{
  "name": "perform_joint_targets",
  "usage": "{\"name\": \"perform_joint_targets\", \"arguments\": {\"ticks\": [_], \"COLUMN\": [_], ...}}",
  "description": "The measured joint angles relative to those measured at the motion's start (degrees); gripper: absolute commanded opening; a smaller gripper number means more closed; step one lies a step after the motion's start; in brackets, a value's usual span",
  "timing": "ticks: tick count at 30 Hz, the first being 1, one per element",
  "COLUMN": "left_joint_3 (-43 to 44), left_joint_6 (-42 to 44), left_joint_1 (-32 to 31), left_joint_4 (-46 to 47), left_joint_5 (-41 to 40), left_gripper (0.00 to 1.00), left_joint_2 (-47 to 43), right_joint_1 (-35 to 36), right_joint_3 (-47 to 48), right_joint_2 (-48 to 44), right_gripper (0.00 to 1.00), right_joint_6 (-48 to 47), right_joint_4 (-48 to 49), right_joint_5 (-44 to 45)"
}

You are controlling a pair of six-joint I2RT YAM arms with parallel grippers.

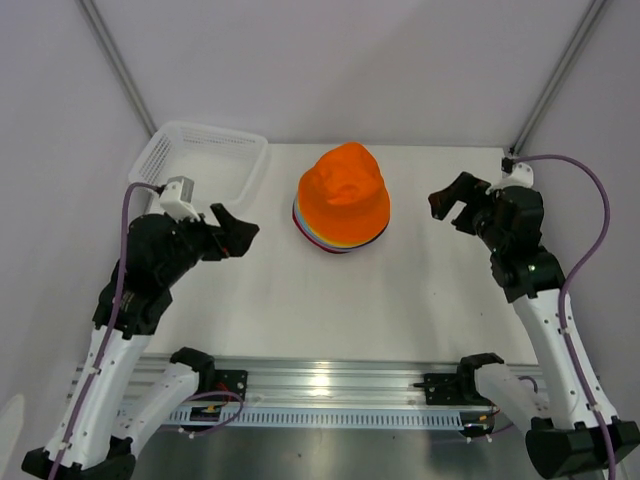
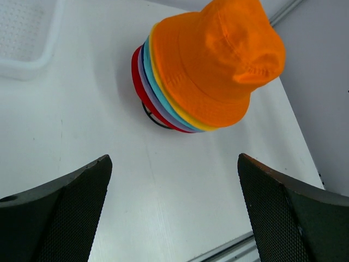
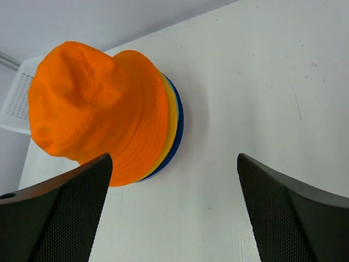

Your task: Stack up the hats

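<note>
The hats form one pile at the table's middle back, with the orange hat [image 1: 343,190] on top, crown up. Under it show the brims of a yellow [image 3: 172,117], a teal [image 2: 158,82], a lilac, a dark blue [image 3: 179,123] and a red hat [image 2: 139,76]. In the left wrist view the orange hat [image 2: 218,60] leans to the right, and a bit of black wire stand [image 2: 152,119] peeks out below the pile. My left gripper [image 1: 235,232] hangs open left of the pile, holding nothing [image 2: 173,161]. To the pile's right, my right gripper [image 1: 450,205] is open and empty too [image 3: 174,158].
A white slatted plastic basket [image 1: 215,131] stands at the back left corner, just behind my left gripper; its rim shows in the left wrist view [image 2: 27,68]. The arm rail [image 1: 330,385] runs along the near table edge. White walls close the back and sides.
</note>
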Motion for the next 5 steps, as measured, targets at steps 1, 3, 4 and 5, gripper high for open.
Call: {"name": "perform_joint_targets", "arguments": {"ticks": [1,3,4,5], "left_joint_3": [-0.39,-0.94,-1.01,-1.01], "left_joint_6": [-0.15,-0.37,-0.37,-0.37], "left_joint_1": [0.2,0.22,0.24,0.24], "left_joint_4": [-0.87,-2.25,-2.93,-3.3], "left_joint_5": [0.46,1.14,1.42,1.73], "left_gripper": [1.0,1.0,1.0,1.0], "left_joint_2": [-0.61,-1.51,-1.84,-2.03], "right_joint_1": [0.0,0.0,0.0,0.0], "right_joint_3": [-1.05,-3.21,-4.31,-5.07], "right_joint_2": [-1.33,-3.06,-3.56,-3.78], "right_gripper": [1.0,1.0,1.0,0.99], "right_joint_6": [0.09,0.5,0.72,0.87], "right_joint_4": [0.22,0.81,0.87,0.81], "right_joint_5": [-0.22,-0.72,-0.98,-1.22]}}
